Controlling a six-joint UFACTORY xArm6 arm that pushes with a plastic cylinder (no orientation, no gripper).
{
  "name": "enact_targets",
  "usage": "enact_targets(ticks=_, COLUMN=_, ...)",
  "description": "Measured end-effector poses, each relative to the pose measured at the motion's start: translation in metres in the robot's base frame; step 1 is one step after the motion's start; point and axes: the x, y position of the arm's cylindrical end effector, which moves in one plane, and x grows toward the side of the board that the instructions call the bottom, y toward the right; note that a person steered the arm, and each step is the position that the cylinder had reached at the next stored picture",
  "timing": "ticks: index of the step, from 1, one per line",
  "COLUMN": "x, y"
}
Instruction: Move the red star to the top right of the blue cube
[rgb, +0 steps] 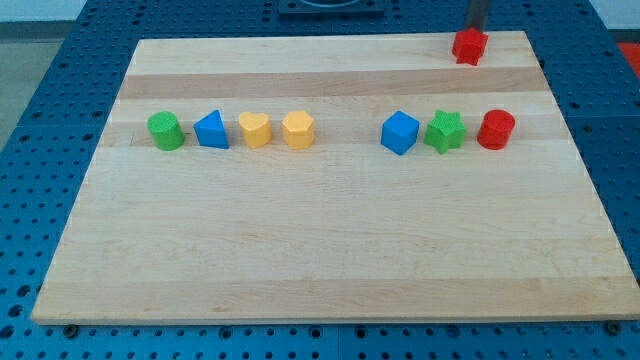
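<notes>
Looks like a robotics lab bench setup

Wooden board (330, 250) sitting on a blue perforated metal table (60, 120) full of mounting holes, with little coloured test blocks lined up.

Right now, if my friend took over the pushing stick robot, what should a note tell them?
My tip: just above the small red star-shaped block, at the top edge of the wooden board, touching or nearly so.
Blue cube block: mid-board, leftmost of the right-hand row, beside a green star and a red cylinder.
Done: the red star already sits up and to the right of the blue cube, though far off.
Left: probably nudge it down closer.
</notes>
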Motion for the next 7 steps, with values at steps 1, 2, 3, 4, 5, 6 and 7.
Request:
enact_targets(ticks=1, x=0.000, y=0.027)
enact_targets(ticks=2, x=0.000, y=0.032)
enact_targets(ticks=3, x=0.001, y=0.018)
enact_targets(ticks=4, x=0.017, y=0.004)
enact_targets(ticks=5, x=0.034, y=-0.005)
enact_targets(ticks=6, x=0.041, y=-0.024)
enact_targets(ticks=7, x=0.042, y=-0.045)
